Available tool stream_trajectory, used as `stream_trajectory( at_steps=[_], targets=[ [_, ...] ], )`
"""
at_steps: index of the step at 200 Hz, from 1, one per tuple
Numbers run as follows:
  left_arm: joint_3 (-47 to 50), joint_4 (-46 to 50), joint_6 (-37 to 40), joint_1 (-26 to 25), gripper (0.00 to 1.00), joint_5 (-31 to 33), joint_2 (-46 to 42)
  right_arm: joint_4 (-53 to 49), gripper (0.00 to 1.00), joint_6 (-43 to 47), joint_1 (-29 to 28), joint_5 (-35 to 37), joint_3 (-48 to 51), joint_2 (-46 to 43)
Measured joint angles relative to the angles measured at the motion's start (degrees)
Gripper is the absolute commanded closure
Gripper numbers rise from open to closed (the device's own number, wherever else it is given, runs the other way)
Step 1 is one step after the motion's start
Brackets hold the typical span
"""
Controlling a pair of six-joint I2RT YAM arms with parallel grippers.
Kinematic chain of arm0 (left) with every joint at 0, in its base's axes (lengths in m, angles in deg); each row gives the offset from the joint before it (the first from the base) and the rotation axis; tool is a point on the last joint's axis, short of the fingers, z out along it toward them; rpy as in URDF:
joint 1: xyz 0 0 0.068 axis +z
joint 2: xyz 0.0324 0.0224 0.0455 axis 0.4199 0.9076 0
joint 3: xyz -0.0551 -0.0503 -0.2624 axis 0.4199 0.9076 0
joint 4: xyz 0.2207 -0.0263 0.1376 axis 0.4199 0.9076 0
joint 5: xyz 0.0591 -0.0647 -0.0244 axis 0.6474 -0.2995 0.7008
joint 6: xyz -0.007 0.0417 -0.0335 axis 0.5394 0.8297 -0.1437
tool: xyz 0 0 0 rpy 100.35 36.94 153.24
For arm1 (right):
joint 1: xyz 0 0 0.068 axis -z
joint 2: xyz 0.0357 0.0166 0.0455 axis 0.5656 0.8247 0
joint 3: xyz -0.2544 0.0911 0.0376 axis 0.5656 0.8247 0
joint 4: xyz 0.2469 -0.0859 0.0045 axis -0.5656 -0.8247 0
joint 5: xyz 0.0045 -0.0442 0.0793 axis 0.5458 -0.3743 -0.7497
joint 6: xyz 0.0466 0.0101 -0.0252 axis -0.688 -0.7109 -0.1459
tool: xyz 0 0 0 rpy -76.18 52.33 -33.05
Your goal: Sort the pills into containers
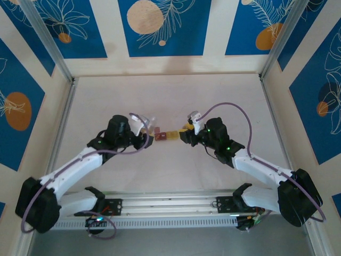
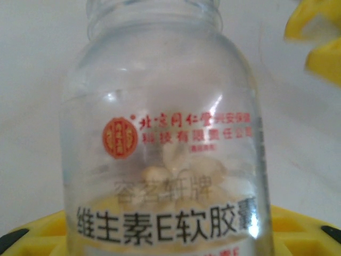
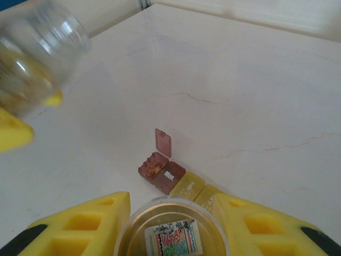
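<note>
The containers (image 3: 171, 176) are a short row of tiny joined boxes, dark red then yellow, also seen mid-table (image 1: 166, 136). The end red compartment (image 3: 152, 166) has its lid up, with a few pills inside. My left gripper (image 1: 143, 133) is shut on a clear glass bottle (image 2: 165, 138) printed with red and black text. Pale yellow pills (image 2: 176, 173) lie in its lower part. The bottle (image 3: 37, 58) hangs tilted left of the boxes. My right gripper (image 3: 170, 226) is shut on a round bottle cap (image 3: 171, 234) just right of the yellow boxes.
The pale marble-patterned tabletop (image 3: 224, 80) stretches bare beyond the boxes. Blue-and-cream patterned walls (image 1: 160, 26) enclose the table on three sides. The right gripper's yellow fingers (image 2: 319, 42) show at the top right of the left wrist view.
</note>
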Motion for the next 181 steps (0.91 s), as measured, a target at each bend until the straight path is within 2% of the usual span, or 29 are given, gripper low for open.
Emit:
stream_trajectory(
  at_steps=[33, 51, 181],
  targets=[
    [-5.77, 10.84, -1.14, 0.0, 1.0, -3.58, 13.49, -0.02, 1.0, 0.0, 0.0, 0.0, 0.0, 0.0],
    [-7.17, 14.12, -1.97, 0.0, 1.0, -5.18, 17.49, -0.02, 1.0, 0.0, 0.0, 0.0, 0.0, 0.0],
    [-19.41, 28.48, -0.37, 0.02, 1.0, -5.09, 29.81, -0.02, 1.0, -0.02, 0.0, -0.11, 0.0, -0.02]
  ],
)
